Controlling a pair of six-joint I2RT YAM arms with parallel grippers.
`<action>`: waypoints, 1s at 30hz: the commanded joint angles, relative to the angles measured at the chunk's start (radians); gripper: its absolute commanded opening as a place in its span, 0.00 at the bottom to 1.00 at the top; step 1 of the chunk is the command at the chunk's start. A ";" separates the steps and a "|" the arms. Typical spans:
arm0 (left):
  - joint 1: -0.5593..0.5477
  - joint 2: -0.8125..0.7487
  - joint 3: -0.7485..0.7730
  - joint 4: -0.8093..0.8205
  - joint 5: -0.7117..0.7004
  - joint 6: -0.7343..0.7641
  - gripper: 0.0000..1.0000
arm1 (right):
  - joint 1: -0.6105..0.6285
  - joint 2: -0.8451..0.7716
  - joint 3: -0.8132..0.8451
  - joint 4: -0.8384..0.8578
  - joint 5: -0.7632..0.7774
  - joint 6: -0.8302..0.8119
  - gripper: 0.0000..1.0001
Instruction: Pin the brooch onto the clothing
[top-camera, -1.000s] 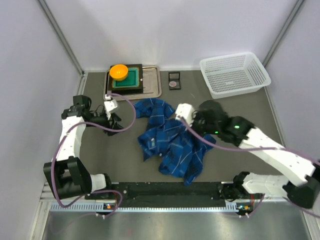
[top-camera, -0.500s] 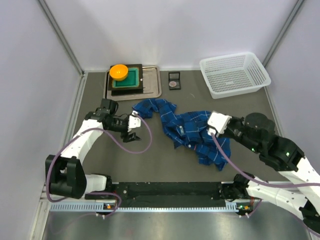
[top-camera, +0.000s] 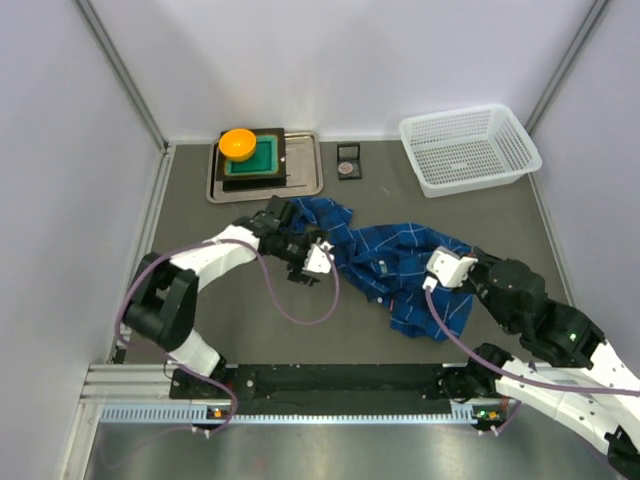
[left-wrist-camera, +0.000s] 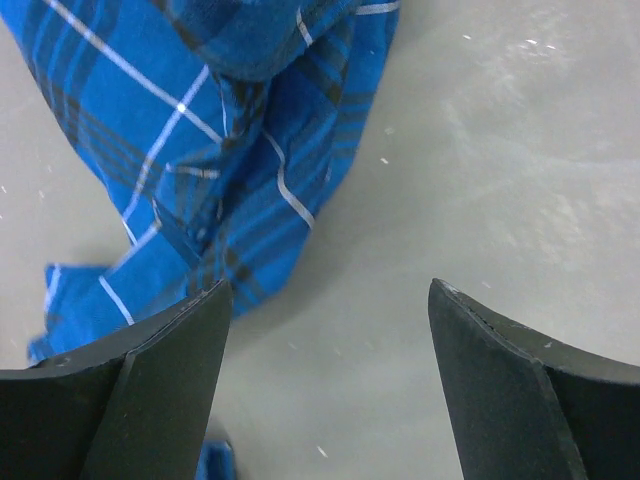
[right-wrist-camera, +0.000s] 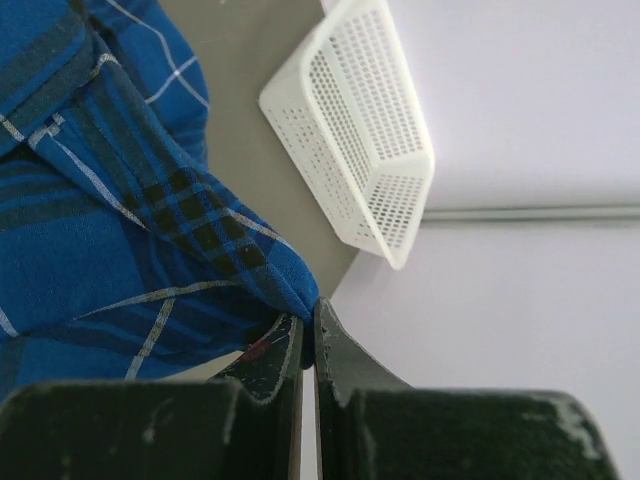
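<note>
Spreading the shirt flat calls for the right gripper, pinched shut on a fold at the shirt's right edge, to hold while the wide-open left gripper takes its left edge, the brooch lying untouched well beyond the shirt.

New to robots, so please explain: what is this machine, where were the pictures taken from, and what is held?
Two robot arms, left and right, are bolted to a table. The wide picture looks down from above; the other two come from wrist cameras, showing each arm's own jaws. On the table lie a blue plaid shirt, a white basket, a tray bearing an orange dish, and a case with the round brooch. The right jaws pinch a shirt fold; the left jaws stand open, empty.
</note>
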 joint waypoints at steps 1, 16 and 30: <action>-0.079 0.117 0.093 0.170 -0.067 0.035 0.84 | -0.003 -0.044 0.017 0.034 0.144 0.030 0.00; 0.010 0.113 0.261 0.151 -0.313 -0.296 0.00 | -0.007 0.128 0.130 0.103 0.064 0.120 0.00; 0.095 -0.658 -0.111 -0.545 -0.219 0.104 0.02 | -0.208 0.504 0.348 0.131 -0.414 -0.023 0.00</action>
